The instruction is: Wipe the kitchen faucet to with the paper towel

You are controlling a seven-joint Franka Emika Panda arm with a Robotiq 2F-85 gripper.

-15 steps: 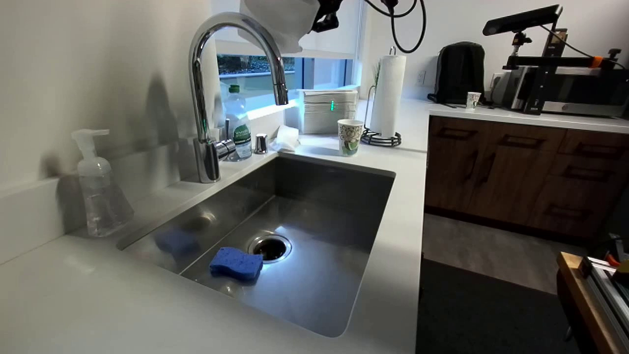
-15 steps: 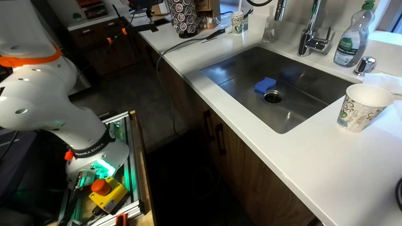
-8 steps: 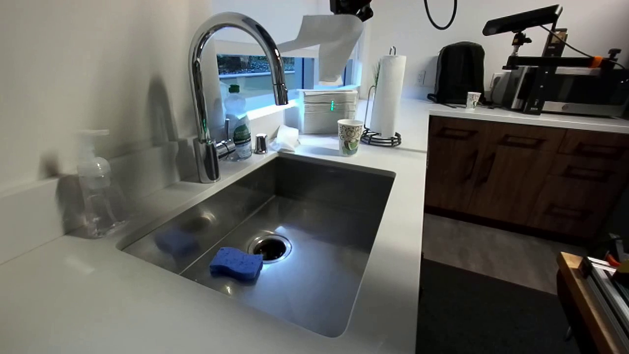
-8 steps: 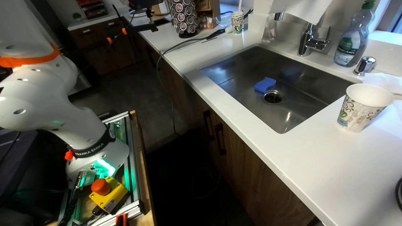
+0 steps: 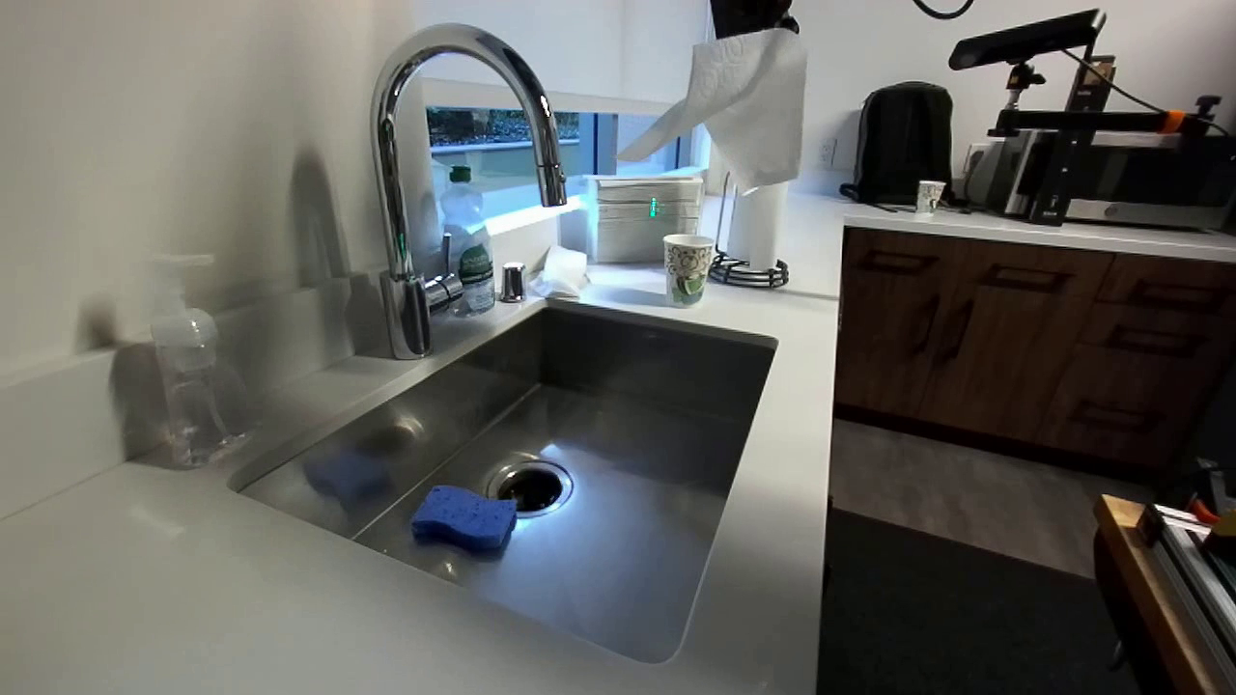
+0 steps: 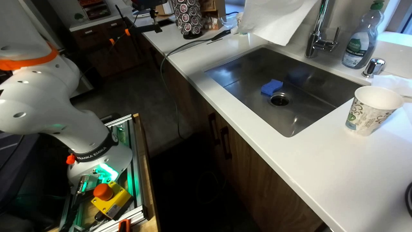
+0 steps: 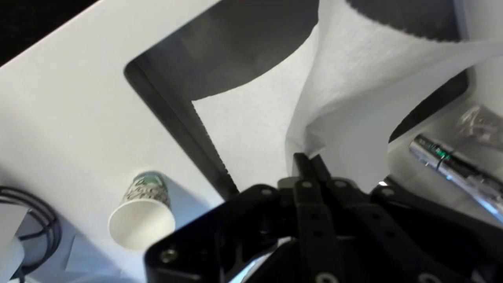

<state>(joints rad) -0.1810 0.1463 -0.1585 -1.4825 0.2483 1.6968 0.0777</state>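
While my claw (image 7: 310, 159) is closed nearly fingertip to fingertip, I have the paper towel (image 7: 259, 133) pinched between its two fingers, and it spreads loosely out from them, creased near my grip. In the wrist view it fans out and hides a good part of the sink (image 7: 243, 47). In an exterior view it hangs in the air, apart from the kitchen faucet (image 5: 389, 193), in front of the paper towel roll (image 5: 758, 232), whose upper part it covers from sight. In both exterior views a blue sponge (image 5: 463, 516) lies inside the sink, just beside the drain (image 5: 531, 486). On the table (image 6: 309, 164) a patterned paper cup (image 6: 368, 112) stands upright near a corner of the sink. The roll stands upright on a black wire holder (image 5: 748, 280), near the cup. I see the faucet standing between a green-capped dish soap bottle (image 6: 359, 45) and a clear pump dispenser (image 5: 188, 367) along the same side of the sink.
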